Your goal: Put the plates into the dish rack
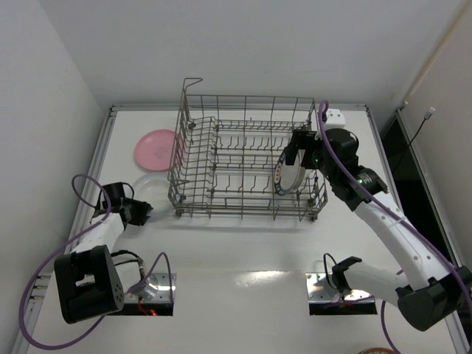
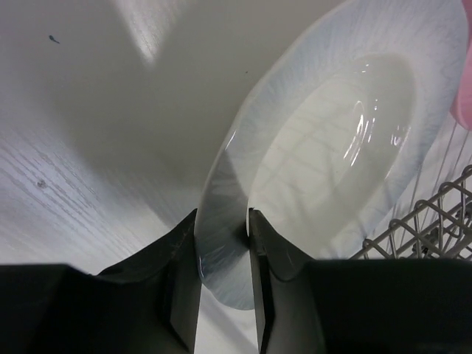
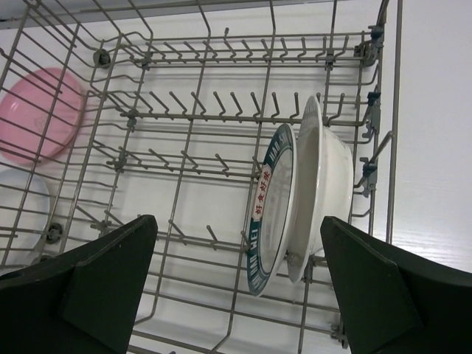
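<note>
The left end effector (image 2: 225, 269) is closed narrowly on the near rim of the white plate (image 2: 332, 147), one finger (image 2: 181, 284) under the rim's outer face and the other against its inner face. In the overhead view this plate (image 1: 151, 188) sits on the surface (image 1: 243, 254) just off the near left corner of the dish rack (image 1: 247, 162), with the left end effector (image 1: 139, 212) at its near edge. Whether the plate is raised off the surface cannot be told

The pink plate (image 1: 155, 147) lies flat farther back, just beside the rack's left wall, close to the white plate

The right end effector (image 3: 237, 221) hangs over the right end of the rack (image 3: 192, 147) with its fingers spread wide and nothing between them. Below it the blue-rimmed plate (image 3: 267, 210), with red characters on its rim, stands upright on edge between the tines. A deep white dish (image 3: 328, 184) stands upright right beside it, nearer the rack's right wall
</note>
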